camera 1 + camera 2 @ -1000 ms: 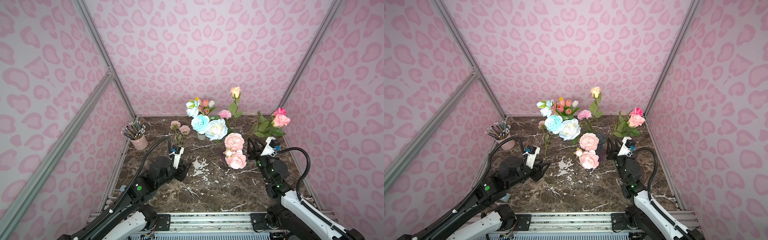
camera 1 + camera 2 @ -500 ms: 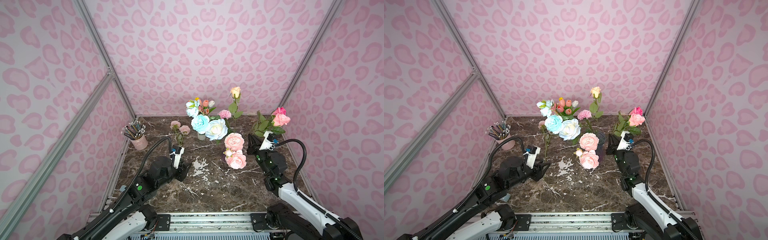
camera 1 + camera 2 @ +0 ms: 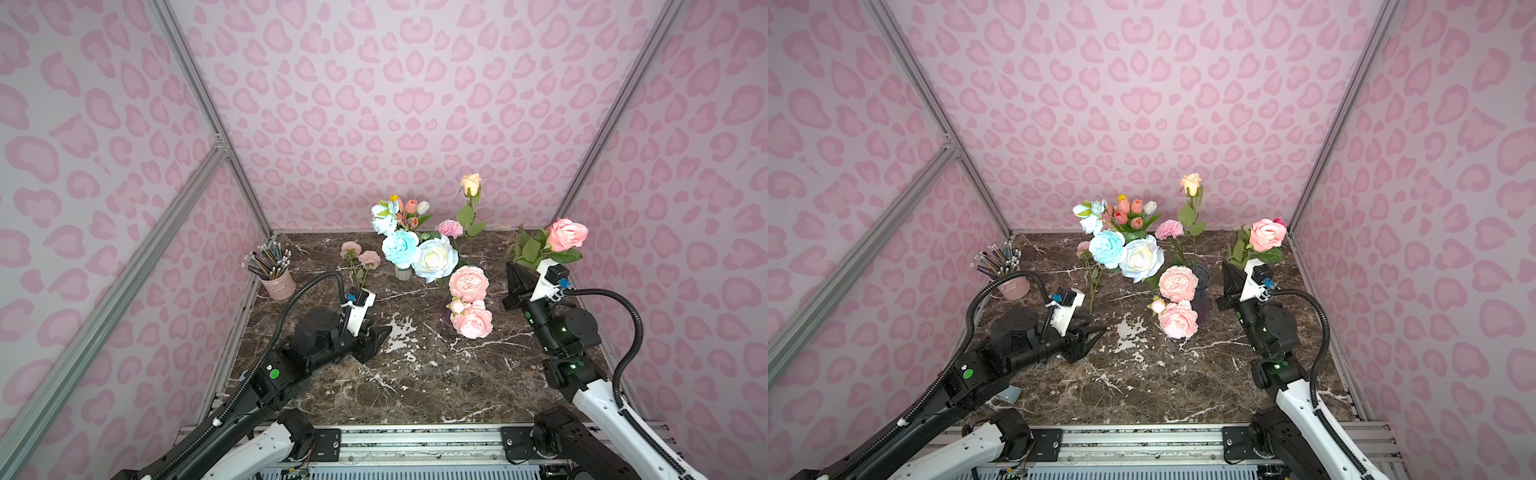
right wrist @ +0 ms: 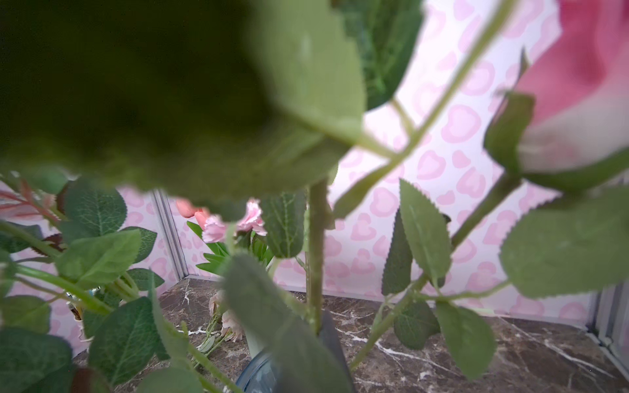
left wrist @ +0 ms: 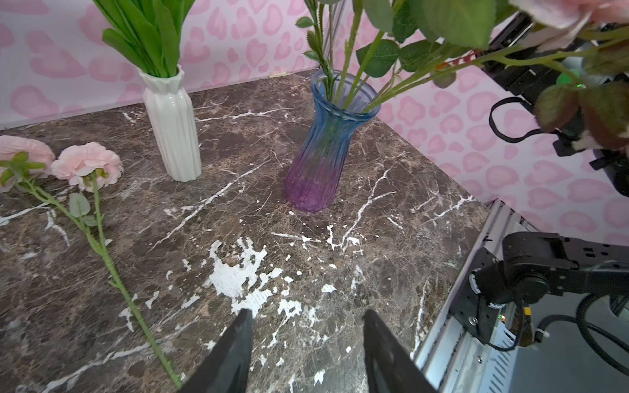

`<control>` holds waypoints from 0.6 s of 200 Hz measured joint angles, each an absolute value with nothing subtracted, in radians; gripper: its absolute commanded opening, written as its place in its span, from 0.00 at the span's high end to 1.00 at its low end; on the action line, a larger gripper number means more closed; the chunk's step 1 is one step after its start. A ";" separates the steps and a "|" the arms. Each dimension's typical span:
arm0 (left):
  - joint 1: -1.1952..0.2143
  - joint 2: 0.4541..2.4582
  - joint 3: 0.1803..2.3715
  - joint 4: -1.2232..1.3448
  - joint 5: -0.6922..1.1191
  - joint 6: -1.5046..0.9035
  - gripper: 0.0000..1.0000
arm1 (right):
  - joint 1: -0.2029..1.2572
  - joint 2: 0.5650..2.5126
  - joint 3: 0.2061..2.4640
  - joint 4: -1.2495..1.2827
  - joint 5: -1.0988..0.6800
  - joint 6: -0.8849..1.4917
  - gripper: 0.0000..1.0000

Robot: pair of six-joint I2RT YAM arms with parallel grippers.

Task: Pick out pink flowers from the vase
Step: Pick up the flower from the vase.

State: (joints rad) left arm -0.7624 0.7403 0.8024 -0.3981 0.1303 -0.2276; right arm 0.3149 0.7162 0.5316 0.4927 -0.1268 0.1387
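Right wrist view: my right tool (image 4: 320, 331) is clamped on a thin green stem (image 4: 315, 258) from the vase (image 4: 255, 377), beside the pink rose (image 4: 578, 85). It looks light, bendy and leafy, so I'd grip the bare lower stem. My left tool (image 5: 306, 340) gapes empty.

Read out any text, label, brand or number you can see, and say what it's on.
None can be read.
The white vase, blue vase and pink cup show no print.
The green dot on the left arm bears no letters.
Any marks on the arm housings are too small to tell.
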 measured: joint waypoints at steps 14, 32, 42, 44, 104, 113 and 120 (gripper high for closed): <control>-0.762 0.739 0.807 -0.398 0.148 -0.221 0.46 | 0.315 0.690 0.587 0.436 -0.138 0.099 1.00; -0.762 0.739 0.816 -0.395 0.170 -0.210 0.46 | 0.315 0.667 0.672 0.352 -0.159 0.053 1.00; -0.762 0.741 0.820 -0.395 0.184 -0.206 0.46 | 0.315 0.657 0.720 0.310 -0.169 0.030 1.00; -0.762 0.741 0.821 -0.395 0.187 -0.205 0.46 | 0.315 0.656 0.729 0.299 -0.171 0.026 1.00; -0.764 0.745 0.821 -0.382 0.264 -0.178 0.46 | 0.316 0.606 0.973 0.055 -0.217 -0.049 1.00; -0.764 0.743 0.821 -0.373 0.274 -0.172 0.46 | 0.316 0.597 1.003 0.017 -0.227 -0.057 1.00; -0.766 0.742 0.821 -0.366 0.283 -0.170 0.46 | 0.316 0.590 1.026 -0.014 -0.240 -0.064 1.00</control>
